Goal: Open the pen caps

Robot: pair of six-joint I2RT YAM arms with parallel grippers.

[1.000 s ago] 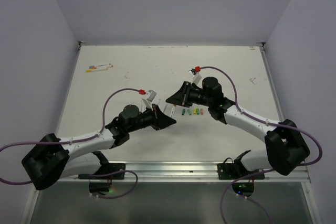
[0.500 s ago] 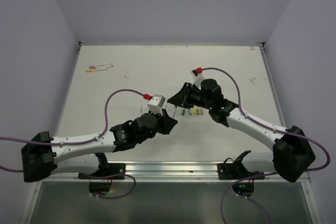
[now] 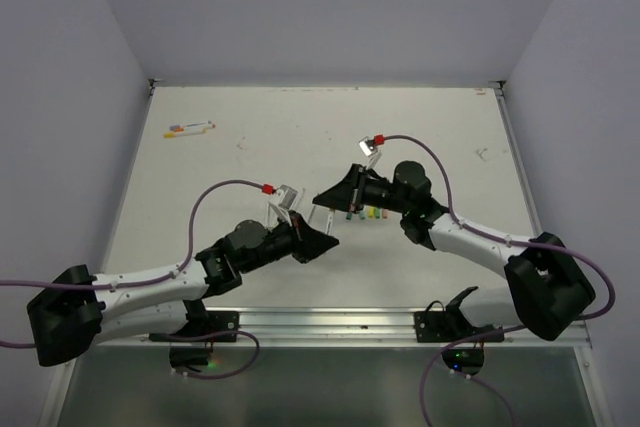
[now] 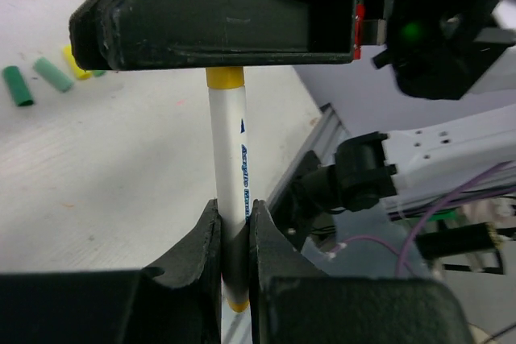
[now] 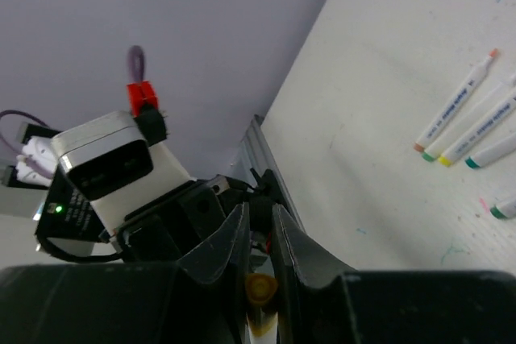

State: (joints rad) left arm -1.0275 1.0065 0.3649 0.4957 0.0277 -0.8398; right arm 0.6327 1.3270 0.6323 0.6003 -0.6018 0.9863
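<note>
My left gripper [image 4: 234, 215] is shut on the lower body of a white pen [image 4: 228, 155] and holds it above the table. The pen's yellow cap [image 4: 224, 78] runs up into my right gripper [image 5: 258, 211], whose jaws are shut on that yellow end [image 5: 260, 288]. In the top view the left gripper [image 3: 320, 240] and right gripper [image 3: 325, 197] meet tip to tip; the pen's white body shows between them. Several loose caps [image 3: 366, 213] lie in a row by the right gripper. A green cap [image 4: 16, 86] and a teal cap [image 4: 52, 74] show in the left wrist view.
Several uncapped pens [image 5: 459, 110] lie side by side on the table. A few pens [image 3: 187, 129] lie at the far left of the table. The metal front rail [image 3: 330, 319] runs along the near edge. Purple cables [image 3: 215, 197] arc over both arms.
The left wrist has moved a little toward the near edge. The right gripper has shifted slightly toward the near edge. Both grippers have stayed together at the pen.
</note>
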